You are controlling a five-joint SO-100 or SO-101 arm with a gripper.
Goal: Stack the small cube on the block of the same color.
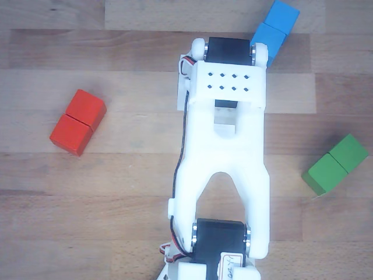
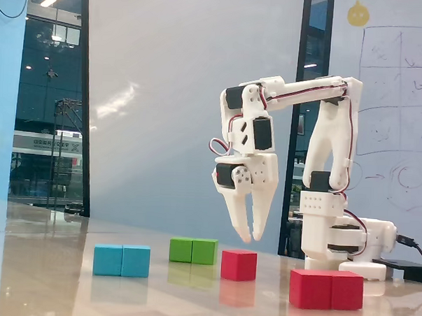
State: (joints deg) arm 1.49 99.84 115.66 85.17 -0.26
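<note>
Here, one small cube (image 2: pixel 238 264) sits alone on the table (image 2: pixel 45 263) in the fixed view, plain smooth red faces, a little below my pincer (image 2: pixel 249 236) and just left of its tips as that view shows it. My pincer hangs above it, tips pointing down, touching nothing; its two white fingers (image 2: pixel 241 214) lie almost together with a thin gap, and it holds nothing. In the other view my arm (image 1: pixel 224 169) covers the cube, so I cannot see it there.

One block of the same color (image 2: pixel 326 289) lies nearer the camera and to the right in the fixed view, two cubes long with a seam across its middle; in the other view it rests well left of my arm. I count one blue block (image 2: pixel 122 260) at the left, and one green block (image 2: pixel 193 250) farther back, both oblong with seams too. The table is pale wood planks with a glossy sheen that mirrors the blocks.
</note>
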